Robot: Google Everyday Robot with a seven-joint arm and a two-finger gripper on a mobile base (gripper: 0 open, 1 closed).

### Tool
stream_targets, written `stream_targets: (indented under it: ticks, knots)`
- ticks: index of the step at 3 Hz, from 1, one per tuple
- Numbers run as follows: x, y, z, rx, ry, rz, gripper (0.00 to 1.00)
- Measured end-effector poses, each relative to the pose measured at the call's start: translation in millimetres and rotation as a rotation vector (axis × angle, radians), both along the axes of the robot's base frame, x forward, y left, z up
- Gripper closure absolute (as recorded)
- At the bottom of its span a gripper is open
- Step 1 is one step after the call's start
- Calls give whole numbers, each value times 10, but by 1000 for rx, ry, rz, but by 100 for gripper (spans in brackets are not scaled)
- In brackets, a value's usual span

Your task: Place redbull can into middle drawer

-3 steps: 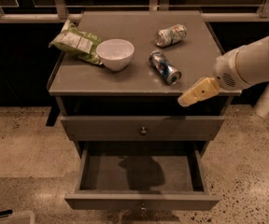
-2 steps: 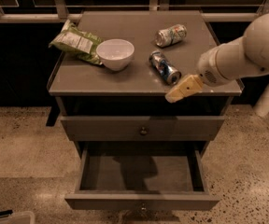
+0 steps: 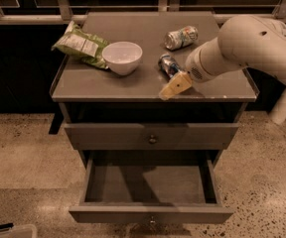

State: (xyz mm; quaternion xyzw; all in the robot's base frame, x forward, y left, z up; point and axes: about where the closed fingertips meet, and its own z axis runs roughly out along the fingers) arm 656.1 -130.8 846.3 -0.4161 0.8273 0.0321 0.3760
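The redbull can (image 3: 167, 64), blue and silver, lies on its side on the grey cabinet top (image 3: 108, 86), right of centre. My gripper (image 3: 175, 87) hangs just in front of the can at the cabinet's front edge, and its wrist covers the can's right end. It holds nothing that I can see. The middle drawer (image 3: 150, 214), the lower knobbed front, is pulled out with its inside bare. The matching knobbed front (image 3: 153, 136) above it is closed.
A paler dented can (image 3: 181, 37) lies behind the redbull can. A white bowl (image 3: 122, 57) and a green chip bag (image 3: 81, 46) sit on the left of the top. A railing runs behind the cabinet. A white post (image 3: 284, 105) stands at the right.
My arm has swung left, carrying the gripper from off the cabinet's right front corner to just in front of the redbull can. The can and drawers have not moved.
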Motion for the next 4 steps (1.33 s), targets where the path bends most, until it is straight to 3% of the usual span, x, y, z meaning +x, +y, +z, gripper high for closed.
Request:
stream_targets:
  ticks: [1, 4]
  knots:
    - [0, 0, 0, 0, 0, 0, 19]
    - [0, 1, 0, 0, 0, 0, 88]
